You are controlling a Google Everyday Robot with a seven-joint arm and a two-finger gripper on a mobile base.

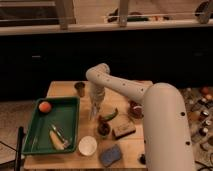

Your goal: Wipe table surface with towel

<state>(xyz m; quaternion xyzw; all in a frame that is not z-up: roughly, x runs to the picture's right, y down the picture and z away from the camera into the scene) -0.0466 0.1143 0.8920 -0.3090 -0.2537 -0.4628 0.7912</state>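
Observation:
The table surface (65,90) is a pale wooden top that fills the middle of the camera view. My white arm reaches in from the lower right, bends at an elbow near the back, and points down. My gripper (94,111) hangs low over the tabletop, just right of the green tray and left of a green vegetable. A grey-blue pad lies flat on the table at the front, right of the white bowl.
A green tray (37,142) at the left holds an orange fruit (45,106) and a yellowish item (56,139). A metal cup (80,89) stands behind the gripper. A green vegetable (111,114), dark cup (103,129), brown sponge (124,130), white bowl (87,145) and blue pad (111,155) lie in front.

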